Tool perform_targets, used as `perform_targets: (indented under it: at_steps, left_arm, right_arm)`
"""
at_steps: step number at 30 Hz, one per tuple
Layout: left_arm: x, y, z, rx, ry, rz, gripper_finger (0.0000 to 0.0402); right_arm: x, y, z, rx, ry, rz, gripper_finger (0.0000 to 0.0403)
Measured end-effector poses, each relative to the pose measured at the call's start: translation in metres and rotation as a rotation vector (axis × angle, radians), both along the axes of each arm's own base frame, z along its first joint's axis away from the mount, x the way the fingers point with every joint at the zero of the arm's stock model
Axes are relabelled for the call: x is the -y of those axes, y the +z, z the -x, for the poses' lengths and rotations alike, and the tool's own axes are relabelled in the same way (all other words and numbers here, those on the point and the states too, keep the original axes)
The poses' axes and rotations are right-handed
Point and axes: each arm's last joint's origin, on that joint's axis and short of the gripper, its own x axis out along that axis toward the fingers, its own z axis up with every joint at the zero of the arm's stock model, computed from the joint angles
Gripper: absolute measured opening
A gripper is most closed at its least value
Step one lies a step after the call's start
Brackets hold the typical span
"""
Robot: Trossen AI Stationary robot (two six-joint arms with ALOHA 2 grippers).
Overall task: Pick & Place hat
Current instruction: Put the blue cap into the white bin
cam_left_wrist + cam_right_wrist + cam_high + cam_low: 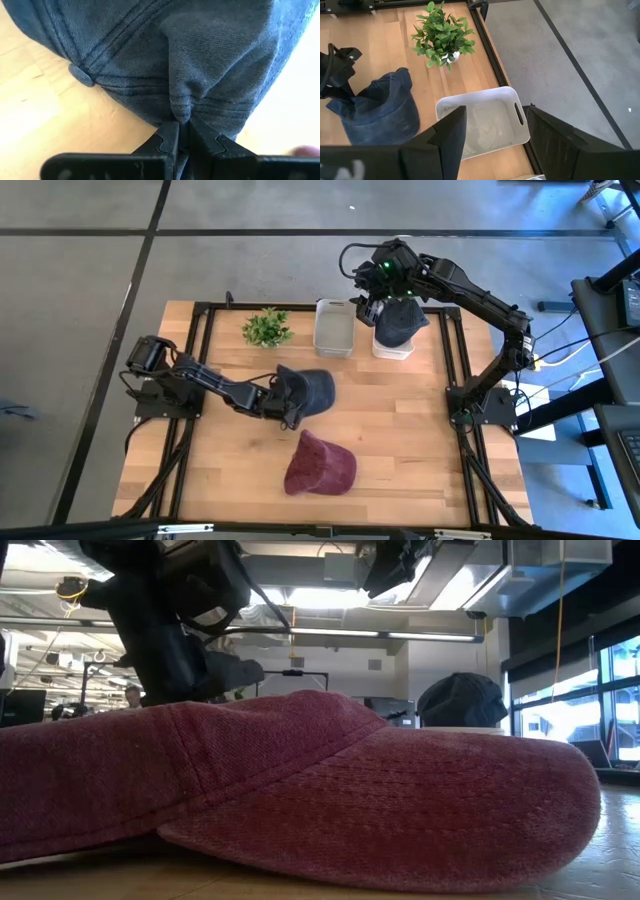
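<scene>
My left gripper [284, 402] is shut on a blue denim cap [312, 388] near the table's middle. The cap also shows in the left wrist view [200, 55] and the right wrist view [380, 115]. A red cap [320, 464] lies flat on the table near the front edge and fills the low view [330, 800]. A dark hat [398, 320] sits on top of a white container [392, 350] at the far right. My right gripper [495, 145] is open and empty, high above the far side beside the dark hat. My left gripper pinches a gathered fold of the denim cap's crown [181, 111] between its two fingers, some way from the top button [80, 76]. The fingers point steeply down, the arm reaching in from the table's left. Whether the cap is clear of the table I cannot tell.
An open white bin [334, 328] stands at the far middle; it also shows below my right gripper [485, 120]. A small green plant [267, 328] stands to its left. A black metal frame [200, 320] runs along the table's edges.
</scene>
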Motion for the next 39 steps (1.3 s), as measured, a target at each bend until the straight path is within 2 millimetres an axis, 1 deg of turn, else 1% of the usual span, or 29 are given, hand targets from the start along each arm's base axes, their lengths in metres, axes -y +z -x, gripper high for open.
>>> perform_targets:
  at_steps: [3, 7, 10, 14, 17, 20, 27, 29, 34, 37, 39]
  left_arm:
    - [0.0, 0.01, 0.001, 0.023, -0.06, -0.015, 0.0022]
    - [0.0, 0.025, 0.003, 0.062, -0.146, -0.056, 0.0022]
    - [-0.001, 0.039, 0.005, 0.094, -0.246, -0.096, 0.0022]
    - [-0.001, 0.059, 0.01, 0.137, -0.404, -0.189, 0.0022]
    - [-0.002, 0.073, 0.014, 0.174, -0.504, -0.266, 0.0022]
    - [-0.003, 0.089, 0.016, 0.236, -0.593, -0.357, 0.0022]
    - [-0.003, 0.123, 0.02, 0.368, -0.877, -0.661, 0.0022]
    - [-0.002, 0.131, 0.02, 0.412, -0.965, -0.739, 0.0022]
    - [0.001, 0.145, 0.022, 0.524, -1.109, -0.861, 0.0022]
    - [0.002, 0.149, 0.022, 0.558, -1.163, -0.908, 0.0022]
    - [0.003, 0.151, 0.022, 0.573, -1.186, -0.936, 0.0022]
  right_arm:
    - [-0.001, 0.0, -0.001, 0.015, 0.037, -0.03, 0.021]
    - [-0.005, 0.0, -0.002, 0.054, 0.138, -0.109, 0.021]
    - [-0.008, 0.0, -0.003, 0.085, 0.227, -0.17, 0.021]
    - [-0.011, -0.001, -0.006, 0.11, 0.38, -0.201, 0.021]
    - [-0.016, -0.005, -0.014, 0.121, 0.484, -0.219, 0.021]
    - [-0.021, -0.014, -0.027, 0.11, 0.562, -0.22, 0.021]
    - [-0.034, -0.043, -0.063, 0.062, 0.678, -0.207, 0.021]
    - [-0.038, -0.049, -0.071, 0.057, 0.708, -0.211, 0.021]
    - [-0.047, -0.063, -0.085, 0.07, 0.819, -0.261, 0.021]
    - [-0.049, -0.063, -0.089, 0.128, 0.889, -0.31, 0.021]
    - [-0.05, -0.064, -0.092, 0.178, 0.928, -0.379, 0.021]
